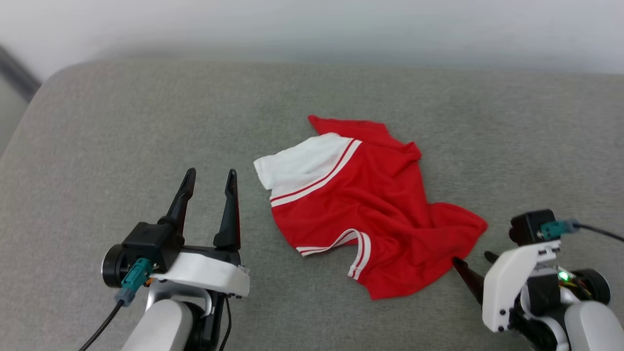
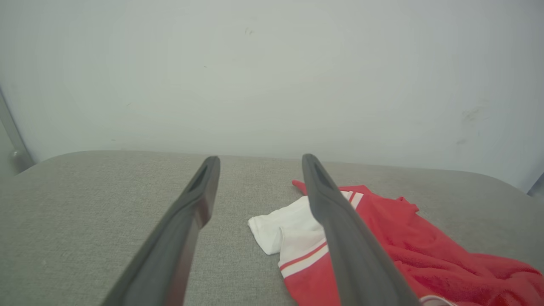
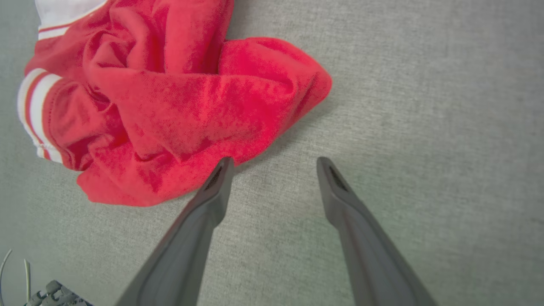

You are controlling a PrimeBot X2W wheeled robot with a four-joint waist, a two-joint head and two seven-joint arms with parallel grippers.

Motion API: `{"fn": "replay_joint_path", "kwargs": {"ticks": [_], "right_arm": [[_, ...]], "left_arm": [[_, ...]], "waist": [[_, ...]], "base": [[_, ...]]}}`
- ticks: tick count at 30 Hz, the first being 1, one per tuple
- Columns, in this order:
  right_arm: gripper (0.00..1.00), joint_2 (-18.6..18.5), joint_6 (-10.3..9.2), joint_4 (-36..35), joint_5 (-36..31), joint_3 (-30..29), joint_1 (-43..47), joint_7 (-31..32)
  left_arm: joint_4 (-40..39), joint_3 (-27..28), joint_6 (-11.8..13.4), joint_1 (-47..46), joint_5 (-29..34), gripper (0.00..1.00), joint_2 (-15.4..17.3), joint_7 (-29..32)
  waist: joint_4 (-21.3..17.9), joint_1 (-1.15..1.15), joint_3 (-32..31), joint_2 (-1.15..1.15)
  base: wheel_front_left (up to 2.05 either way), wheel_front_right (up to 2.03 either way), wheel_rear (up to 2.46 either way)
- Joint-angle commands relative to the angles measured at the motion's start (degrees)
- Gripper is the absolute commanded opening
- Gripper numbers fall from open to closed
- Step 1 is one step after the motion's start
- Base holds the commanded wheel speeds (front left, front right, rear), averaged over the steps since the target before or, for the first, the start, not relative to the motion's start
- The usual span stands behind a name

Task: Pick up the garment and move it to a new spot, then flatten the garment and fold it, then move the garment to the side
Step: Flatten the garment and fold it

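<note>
Right pincer: spread wide, empty, low at near right, one fingertip at the near-right edge of the garment, contact uncertain.
Left pincer: spread, empty, just left of the white sleeve.
The garment: red jersey, crumpled, lying right of centre.
Step, as judged: first pick-up. Best to bring both right fingers astride a raised fold before pinching.
Desk: grey woven cover, rounded far-left corner.
Wall: plain, pale, at the far side.
</note>
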Motion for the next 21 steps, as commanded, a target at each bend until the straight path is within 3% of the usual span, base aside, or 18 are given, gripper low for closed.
{"fn": "replay_joint_path", "kwargs": {"ticks": [1,11,12,13,14,21], "right_arm": [[1.0,-0.81,-0.04,0.81,0.65,0.72,-1.52,0.83],[1.0,-2.44,-0.04,13.85,4.81,6.77,-6.91,4.85],[0.87,-2.55,-0.03,14.7,5.03,7.21,-6.86,4.82],[0.87,-2.53,-0.04,15.18,5.33,7.5,-6.93,4.34],[0.0,-2.43,-0.03,15.32,5.87,7.77,-7.15,3.88],[0.0,-5.89,-0.06,10.12,4.36,6.39,-10.44,-1.89]], "left_arm": [[-0.23,-0.06,-0.15,-0.84,0.46,1.0,-0.28,-0.36],[1.14,-0.05,-0.97,-2.08,0.92,1.0,-2.2,-1.29],[1.31,0.05,-1.09,-2.09,0.9,1.0,-2.31,-1.32],[1.43,0.14,-1.16,-2.03,0.92,1.0,-2.41,-1.37],[1.54,0.27,-1.16,-1.88,0.99,1.0,-2.43,-1.42],[1.94,0.95,-1.32,-1.11,1.35,1.0,-2.0,-1.54]], "waist": [[1.95,0.0,2.1,0.0],[4.85,0.0,4.66,0.0],[4.87,0.0,4.65,0.0],[4.8,0.0,4.59,0.0],[4.61,0.0,4.49,0.0],[1.81,0.0,2.8,0.0]], "base": [[0.0,0.0,0.0],[0.0,0.0,0.0],[0.0,0.0,0.0],[0.0,0.0,0.0],[0.0,0.0,0.0],[0.0,0.0,0.0]]}}
